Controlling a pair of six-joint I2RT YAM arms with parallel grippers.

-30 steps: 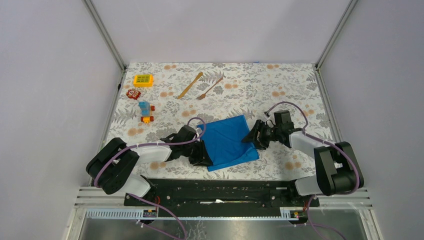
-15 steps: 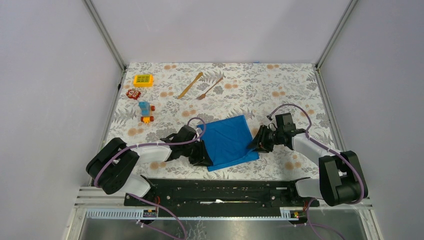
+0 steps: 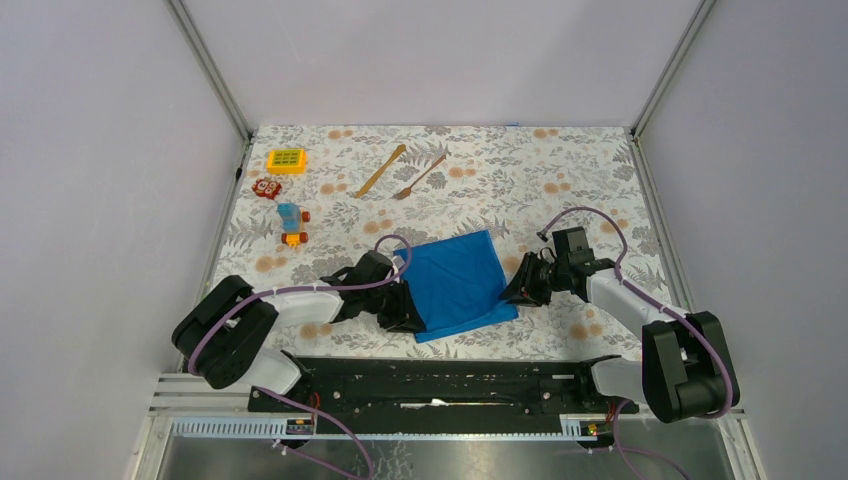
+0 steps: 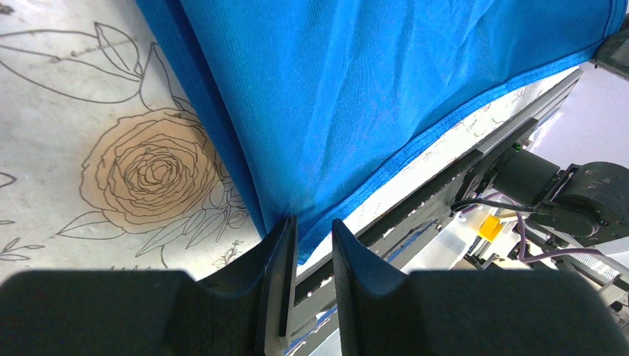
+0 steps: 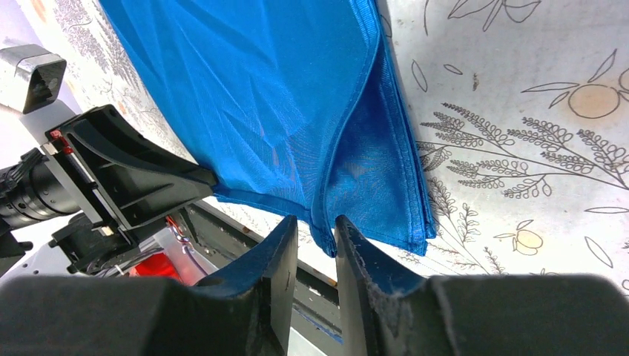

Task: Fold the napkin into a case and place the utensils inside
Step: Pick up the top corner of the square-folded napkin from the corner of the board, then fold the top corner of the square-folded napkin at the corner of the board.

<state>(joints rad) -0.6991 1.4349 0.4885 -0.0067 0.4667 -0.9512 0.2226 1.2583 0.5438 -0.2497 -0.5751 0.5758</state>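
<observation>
The blue napkin (image 3: pixel 455 283) lies folded in layers as a broad rectangle near the table's front; no narrow case shows. My left gripper (image 3: pixel 405 318) is at its near-left corner, and that corner (image 4: pixel 297 222) rises into the narrow gap between the jaws (image 4: pixel 313 226), not yet pinched. At the near-right corner my right gripper (image 3: pixel 512 290) is closing its jaws (image 5: pixel 317 222) on a raised fold of the top layer (image 5: pixel 326 185). The utensils lie at the back: a wooden knife (image 3: pixel 381 170) and a fork (image 3: pixel 420 176) side by side, far from both grippers.
A yellow block (image 3: pixel 286 160), a red toy (image 3: pixel 266 187) and a blue-orange toy (image 3: pixel 291 223) sit at the back left. The black rail (image 3: pixel 440 385) with the arm bases runs along the near edge, just beyond the napkin's front hem.
My right gripper has dropped toward the napkin's near-right corner and narrowed its jaws around the cloth. The left arm and the napkin's left side have stayed put.
</observation>
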